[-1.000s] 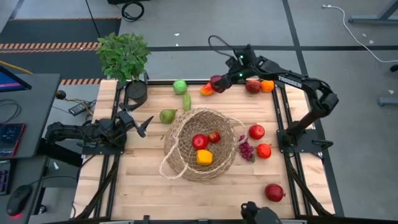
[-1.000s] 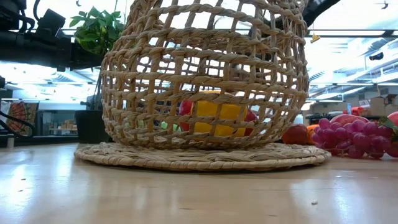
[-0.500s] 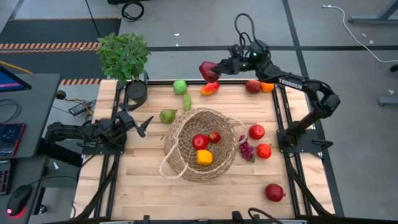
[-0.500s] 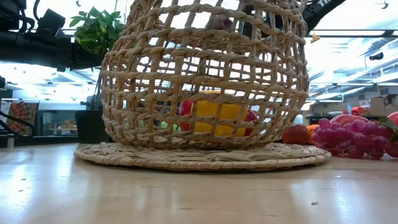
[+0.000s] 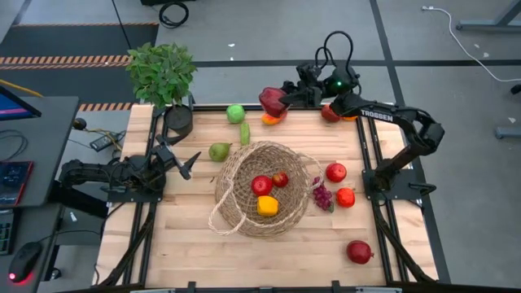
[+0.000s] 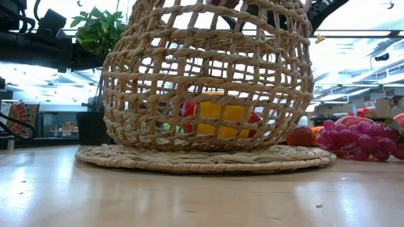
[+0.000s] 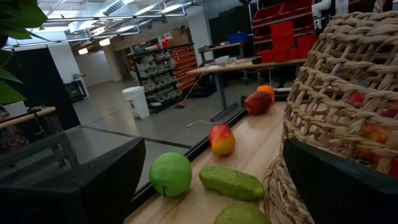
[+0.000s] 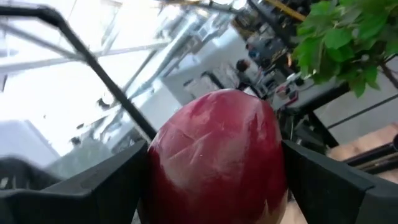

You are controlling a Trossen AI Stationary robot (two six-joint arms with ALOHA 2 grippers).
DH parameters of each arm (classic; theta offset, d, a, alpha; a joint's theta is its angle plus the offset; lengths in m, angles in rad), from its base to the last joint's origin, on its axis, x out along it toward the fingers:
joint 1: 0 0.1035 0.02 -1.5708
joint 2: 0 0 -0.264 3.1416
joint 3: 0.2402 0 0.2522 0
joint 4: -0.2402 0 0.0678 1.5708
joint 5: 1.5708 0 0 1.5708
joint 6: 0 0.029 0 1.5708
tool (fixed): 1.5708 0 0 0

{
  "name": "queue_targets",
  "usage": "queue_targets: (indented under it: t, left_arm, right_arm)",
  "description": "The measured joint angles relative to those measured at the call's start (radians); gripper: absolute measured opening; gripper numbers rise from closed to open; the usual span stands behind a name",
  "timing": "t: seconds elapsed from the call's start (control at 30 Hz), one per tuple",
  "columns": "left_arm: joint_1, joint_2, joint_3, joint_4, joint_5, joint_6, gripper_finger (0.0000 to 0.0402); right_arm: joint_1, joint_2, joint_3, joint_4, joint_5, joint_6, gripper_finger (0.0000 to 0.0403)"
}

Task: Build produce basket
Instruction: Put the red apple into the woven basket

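Right fingers (image 5: 281,99) clamped on dark red fruit (image 5: 271,99) high at upper centre, left fingers (image 5: 189,163) idle and open; could slip short of basket (image 5: 262,189)

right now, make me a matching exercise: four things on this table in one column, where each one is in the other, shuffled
Things:
1. dark red fruit
2. yellow piece
3. purple grape bunch
4. green pear

Places:
A. inside the basket
B. on the table against the basket's right side
C. held in the right gripper, above the table's far edge
D. on the table left of the basket, near the waiting left gripper

Pairs: 1-C, 2-A, 3-B, 4-D
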Motion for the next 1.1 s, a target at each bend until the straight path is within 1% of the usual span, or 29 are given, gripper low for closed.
queue_targets:
  t: [0.17, 0.27, 0.53, 0.7, 0.8, 0.87, 0.97, 1.1]
  left_arm:
    - [0.000, 0.000, 0.000, 0.000, 0.000, 0.000, 0.0388]
    - [0.000, 0.000, 0.000, 0.000, 0.000, 0.000, 0.0388]
    - [0.000, 0.000, 0.000, 0.000, 0.000, 0.000, 0.0388]
    - [0.000, 0.000, 0.000, 0.000, 0.000, 0.000, 0.0388]
    - [0.000, 0.000, 0.000, 0.000, 0.000, 0.000, 0.0388]
    - [0.000, 0.000, 0.000, 0.000, 0.000, 0.000, 0.0388]
    - [0.000, 0.000, 0.000, 0.000, 0.000, 0.000, 0.0388]
    - [0.000, 0.000, 0.000, 0.000, 0.000, 0.000, 0.0388]
  right_arm:
    - [0.071, -0.002, 0.000, -0.052, 0.058, -0.071, 0.0357]
    - [0.099, -0.002, 0.000, -0.134, 0.058, -0.113, 0.0357]
    - [0.116, -0.022, 0.000, -0.212, -0.061, -0.115, 0.0357]
    - [0.121, -0.037, 0.001, -0.267, -0.066, -0.180, 0.0357]
    - [0.132, -0.037, 0.040, -0.353, -0.072, -0.224, 0.0357]
    - [0.148, -0.037, 0.086, -0.464, -0.067, -0.315, 0.0357]
    - [0.182, -0.037, 0.161, -0.661, -0.012, -0.508, 0.0357]
    - [0.239, -0.037, 0.250, -0.925, 0.159, -0.803, 0.0357]
